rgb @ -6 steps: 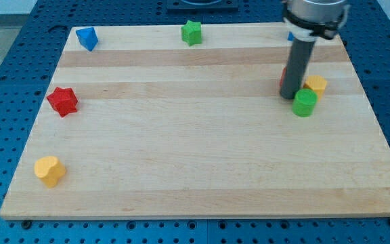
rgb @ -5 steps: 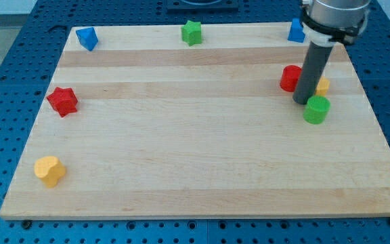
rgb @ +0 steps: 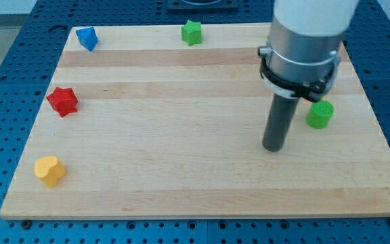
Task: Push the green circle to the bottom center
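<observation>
The green circle point(rgb: 319, 114) is a short green cylinder standing on the wooden board point(rgb: 181, 163) at the view's right, about mid-height. My tip point(rgb: 273, 148) rests on the board to the left of and below the green circle, clear of it by a small gap. The arm's wide grey body hides the board above the circle, so the red, yellow and blue blocks that stood there cannot be seen.
A green star point(rgb: 192, 32) sits at the top centre. A blue block point(rgb: 86, 38) is at the top left. A red star point(rgb: 63, 101) is at the left edge. A yellow block point(rgb: 49, 170) is at the lower left.
My tip moved from beside the green circle's upper left down and to the left, away from it. The green circle shifted slightly right and down. The arm body now covers the top right blocks.
</observation>
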Robot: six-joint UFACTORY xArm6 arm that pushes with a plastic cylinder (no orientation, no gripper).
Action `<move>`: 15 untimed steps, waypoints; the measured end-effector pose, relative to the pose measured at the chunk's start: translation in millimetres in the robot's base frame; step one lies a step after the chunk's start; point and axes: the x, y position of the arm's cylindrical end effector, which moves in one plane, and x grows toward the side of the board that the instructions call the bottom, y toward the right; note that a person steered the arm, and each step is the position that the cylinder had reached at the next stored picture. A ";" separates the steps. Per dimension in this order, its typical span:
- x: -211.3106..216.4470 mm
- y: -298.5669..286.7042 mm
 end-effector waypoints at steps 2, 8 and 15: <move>2.9 1.4; -89.8 101.8; -51.3 114.1</move>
